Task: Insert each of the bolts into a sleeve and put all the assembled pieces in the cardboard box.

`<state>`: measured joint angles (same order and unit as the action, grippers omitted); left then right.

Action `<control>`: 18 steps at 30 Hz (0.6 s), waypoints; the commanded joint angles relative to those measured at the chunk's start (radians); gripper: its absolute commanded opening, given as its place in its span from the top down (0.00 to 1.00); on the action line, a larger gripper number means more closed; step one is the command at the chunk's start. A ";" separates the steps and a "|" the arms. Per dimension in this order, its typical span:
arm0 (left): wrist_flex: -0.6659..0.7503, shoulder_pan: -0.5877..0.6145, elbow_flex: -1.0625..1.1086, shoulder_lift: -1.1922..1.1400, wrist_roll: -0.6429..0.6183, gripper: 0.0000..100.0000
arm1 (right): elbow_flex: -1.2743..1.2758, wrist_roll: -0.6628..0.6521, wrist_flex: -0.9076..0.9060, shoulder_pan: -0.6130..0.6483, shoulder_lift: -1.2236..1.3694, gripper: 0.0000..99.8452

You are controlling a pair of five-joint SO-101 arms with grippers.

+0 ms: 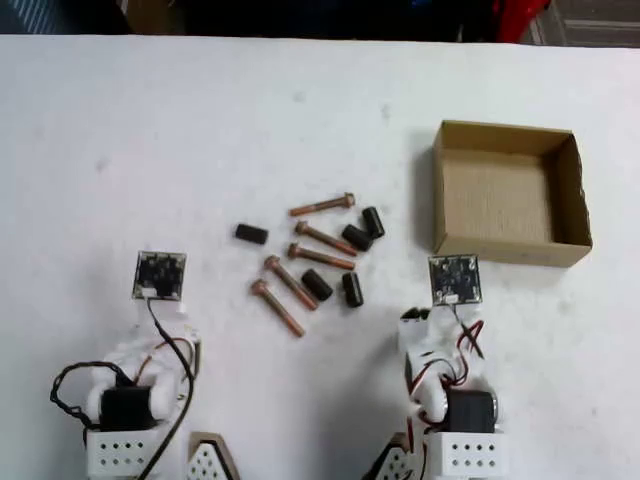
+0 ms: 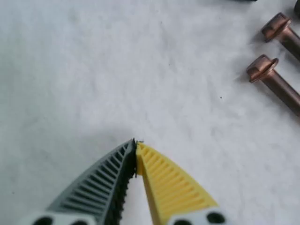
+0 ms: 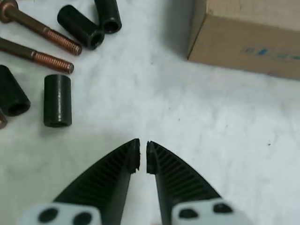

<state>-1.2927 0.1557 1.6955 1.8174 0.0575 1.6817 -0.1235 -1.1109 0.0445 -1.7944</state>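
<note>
The left end effector (image 2: 136, 144) is closed and empty over the white surface (image 2: 93, 70). The right end effector (image 3: 143, 157) is all but closed and holds nothing. Five copper bolts (image 1: 291, 282) and five black sleeves (image 1: 317, 285) lie loose and separate between the arms. The cardboard box (image 1: 505, 248) stands near them, on the right arm's side.
</note>
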 commanded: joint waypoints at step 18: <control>0.008 0.002 -0.003 0.008 0.005 0.97 | -0.135 -0.508 0.139 -0.081 0.002 0.96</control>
<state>-1.2927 0.1557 1.6955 1.8174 0.0575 1.6510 -0.5731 -0.9283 -0.0061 -1.7929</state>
